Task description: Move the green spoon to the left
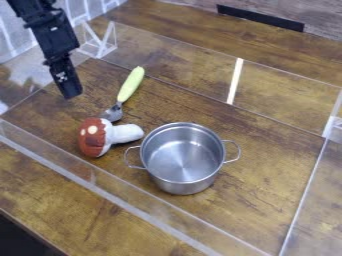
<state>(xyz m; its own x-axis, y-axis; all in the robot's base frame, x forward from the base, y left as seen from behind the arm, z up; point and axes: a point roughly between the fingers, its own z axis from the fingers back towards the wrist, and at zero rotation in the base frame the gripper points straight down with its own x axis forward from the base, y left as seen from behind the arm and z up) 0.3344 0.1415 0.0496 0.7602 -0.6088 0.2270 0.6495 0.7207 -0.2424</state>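
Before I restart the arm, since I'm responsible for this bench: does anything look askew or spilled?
The red-capped toy mushroom lies on its side, stem toward the metal pot; otherwise nothing stands out.

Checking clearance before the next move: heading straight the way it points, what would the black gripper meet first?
Probably the brown wooden tabletop, as the black gripper points down; its height is unclear.

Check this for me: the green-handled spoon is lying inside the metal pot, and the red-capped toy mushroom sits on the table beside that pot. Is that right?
Not quite: the camera view shows the green-handled spoon lying on the table, outside the metal pot. The red-capped toy mushroom does sit beside the pot.
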